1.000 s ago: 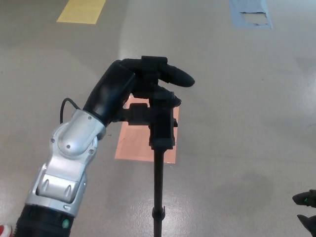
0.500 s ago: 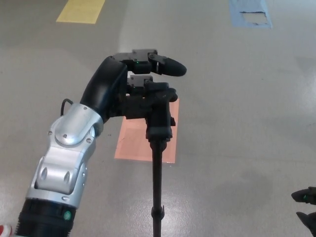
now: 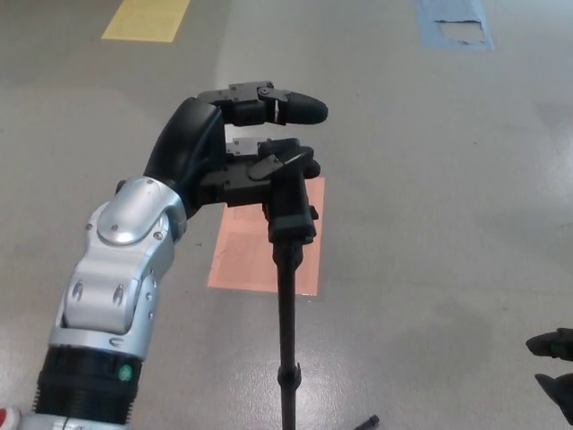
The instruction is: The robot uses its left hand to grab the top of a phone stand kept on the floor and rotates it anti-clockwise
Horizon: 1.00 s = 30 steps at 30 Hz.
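The stand (image 3: 286, 296) rises from the floor (image 3: 430, 224) over an orange patch (image 3: 242, 260). The left hand (image 3: 237, 148) sits at its top, fingers (image 3: 300, 107) spread, one above the head. Judged mid-turn; next it draws back to the left, still open.

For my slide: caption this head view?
Robot's left hand, fingers spread, beside the top of a phone stand on the floor.

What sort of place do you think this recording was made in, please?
Probably an indoor lab or workshop hall: a smooth grey floor marked with coloured rectangles, namely a yellow patch, a blue patch and an orange patch beneath the phone stand.
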Tool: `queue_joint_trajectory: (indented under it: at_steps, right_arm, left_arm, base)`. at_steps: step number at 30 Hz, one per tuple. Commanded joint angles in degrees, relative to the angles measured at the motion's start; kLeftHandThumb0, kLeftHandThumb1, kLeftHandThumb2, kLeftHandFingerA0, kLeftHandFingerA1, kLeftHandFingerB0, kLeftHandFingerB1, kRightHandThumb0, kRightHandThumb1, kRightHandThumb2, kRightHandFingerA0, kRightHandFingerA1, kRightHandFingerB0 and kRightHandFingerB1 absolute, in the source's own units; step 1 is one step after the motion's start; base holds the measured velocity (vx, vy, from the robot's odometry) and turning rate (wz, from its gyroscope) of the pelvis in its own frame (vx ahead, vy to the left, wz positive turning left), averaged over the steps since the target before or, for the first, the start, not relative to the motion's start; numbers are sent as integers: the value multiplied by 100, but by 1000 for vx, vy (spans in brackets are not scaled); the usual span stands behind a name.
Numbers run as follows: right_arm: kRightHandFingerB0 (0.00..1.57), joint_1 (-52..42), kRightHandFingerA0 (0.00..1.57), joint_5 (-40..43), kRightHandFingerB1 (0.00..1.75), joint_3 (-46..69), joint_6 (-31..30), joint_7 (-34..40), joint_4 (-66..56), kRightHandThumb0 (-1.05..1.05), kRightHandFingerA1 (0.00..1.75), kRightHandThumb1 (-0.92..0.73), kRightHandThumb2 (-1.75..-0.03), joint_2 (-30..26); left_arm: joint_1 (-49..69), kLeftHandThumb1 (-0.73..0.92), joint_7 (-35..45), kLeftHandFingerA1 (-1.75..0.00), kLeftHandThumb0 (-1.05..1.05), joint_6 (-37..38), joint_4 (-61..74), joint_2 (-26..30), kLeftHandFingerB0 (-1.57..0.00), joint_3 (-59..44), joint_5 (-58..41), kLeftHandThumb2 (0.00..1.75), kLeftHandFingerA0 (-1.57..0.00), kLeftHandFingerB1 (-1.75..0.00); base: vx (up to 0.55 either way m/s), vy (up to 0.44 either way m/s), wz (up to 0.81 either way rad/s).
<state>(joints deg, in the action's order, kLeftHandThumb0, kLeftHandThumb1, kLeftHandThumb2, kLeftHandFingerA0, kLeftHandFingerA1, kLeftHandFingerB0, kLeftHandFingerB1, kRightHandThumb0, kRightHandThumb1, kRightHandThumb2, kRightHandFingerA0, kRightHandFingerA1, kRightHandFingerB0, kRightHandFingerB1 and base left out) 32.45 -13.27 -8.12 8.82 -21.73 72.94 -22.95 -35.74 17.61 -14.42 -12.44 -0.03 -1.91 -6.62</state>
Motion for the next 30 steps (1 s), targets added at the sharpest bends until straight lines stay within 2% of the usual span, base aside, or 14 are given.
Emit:
queue_joint_trajectory:
  at_steps: [1,9,13,15,16,17,18,19,20,21,22,26,27,30]
  right_arm:
    - [0,236,0,-61,46,12,-136,-57,87,-34,48,-58,-110,-156]
    - [0,250,0,-104,45,-29,-88,-26,84,-35,48,-57,-110,-169]
    - [0,263,0,-111,45,-36,-99,-22,94,-35,48,-54,-109,-174]
    - [0,269,0,-119,45,-43,-108,-15,100,-35,48,-54,-109,-170]
    - [0,277,0,-120,45,-47,-105,-26,101,-35,48,-55,-109,-171]
    - [0,282,0,-120,45,-49,-102,-36,101,-35,48,-55,-109,-172]
    - [0,287,0,-111,45,-41,-104,-44,101,-35,48,-55,-109,-171]
    - [0,298,0,-77,45,-10,-140,-45,109,-35,48,-54,-108,-160]
    - [0,310,0,-52,45,12,-173,-55,117,-35,48,-55,-109,-152]
    - [0,315,0,-49,45,13,-176,-66,118,-35,48,-55,-109,-153]
    - [0,318,0,-63,45,-1,-161,-71,118,-35,48,-55,-109,-156]
    - [0,372,0,-82,45,-17,-157,-85,136,-34,48,-57,-110,-158]
    - [0,378,0,-84,46,-19,-152,-81,137,-34,48,-56,-110,-155]
    - [0,390,0,-77,46,-10,-157,-69,141,-35,48,-55,-109,-149]
  left_arm:
    - [-494,66,-382,-58,-17,-2365,-260,-90,-82,-694,-944,60,-99,-52]
    - [-509,68,-377,-60,-17,-2556,-168,-122,-81,-735,-960,60,-97,-51]
    - [-524,67,-281,-60,-23,-2631,-149,-96,-68,-726,-983,62,-92,-46]
    - [-538,69,-237,-60,-20,-2680,-147,-77,-68,-723,-993,61,-91,-45]
    - [-551,64,-175,-53,-25,-2726,-141,-46,-58,-711,-1011,59,-83,-40]
    - [-559,64,-134,-53,-25,-2751,-138,-25,-58,-702,-1024,59,-83,-40]
    - [-564,53,-37,-56,-40,-2753,-140,17,-42,-668,-1036,74,-62,-45]
    - [-574,37,244,-49,-31,-2751,-152,140,0,-556,-1062,92,-2,-46]
    - [-570,45,638,-16,-67,-2662,-185,301,0,-391,-1070,80,0,-15]
    - [-563,45,796,-16,-67,-2597,-202,364,0,-322,-1068,80,0,-15]
    - [-549,49,948,-2,-78,-2497,-224,415,0,-264,-1068,80,0,-1]
    - [-520,48,1340,-1,-78,-2223,-233,562,0,-88,-1117,83,0,-7]
    - [-508,56,1387,0,-75,-2166,-219,581,0,-64,-1119,61,0,0]
    - [-476,60,1503,0,-80,-1998,-132,655,0,53,-1079,59,0,0]
  base:
    - [0,0,0]
    - [0,0,0]
    - [0,0,0]
    - [0,0,0]
    - [0,0,0]
    - [0,0,0]
    - [0,0,0]
    - [0,0,0]
    - [0,0,0]
    - [0,0,0]
    - [0,0,0]
    - [0,0,0]
    - [0,0,0]
    - [0,0,0]
